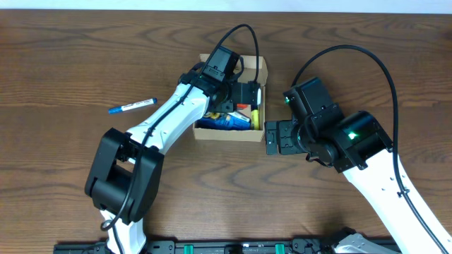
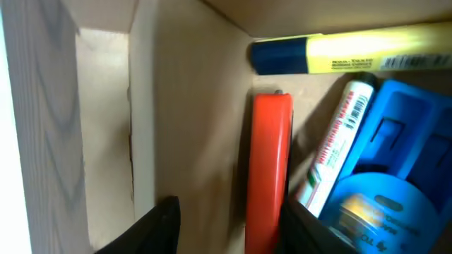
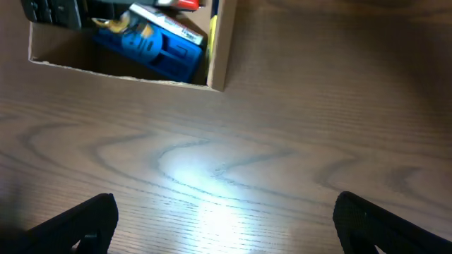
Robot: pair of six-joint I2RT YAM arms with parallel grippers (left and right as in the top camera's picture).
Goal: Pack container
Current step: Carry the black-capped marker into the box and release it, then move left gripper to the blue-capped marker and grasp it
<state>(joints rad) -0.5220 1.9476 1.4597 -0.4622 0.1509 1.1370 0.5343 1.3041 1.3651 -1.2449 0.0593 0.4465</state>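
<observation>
The tan cardboard container point(image 1: 261, 67) stands open at the table's middle. It holds a yellow highlighter with a blue cap point(image 2: 353, 55), an orange marker point(image 2: 268, 162), a white pen with red print point(image 2: 337, 134) and a blue plastic item point(image 2: 395, 162). My left gripper point(image 1: 247, 94) is above the container. Its jaws point(image 2: 229, 233) are open, with the orange marker lying below them. My right gripper point(image 1: 275, 138) is open and empty over the table, just right of the container's front corner. The container's wall also shows in the right wrist view point(image 3: 219, 42).
A blue and white marker point(image 1: 132, 106) lies on the wood table point(image 1: 63, 63) to the left of the container. In the right wrist view, bare wood with a light glare point(image 3: 212, 162) lies between my right jaws point(image 3: 226, 229).
</observation>
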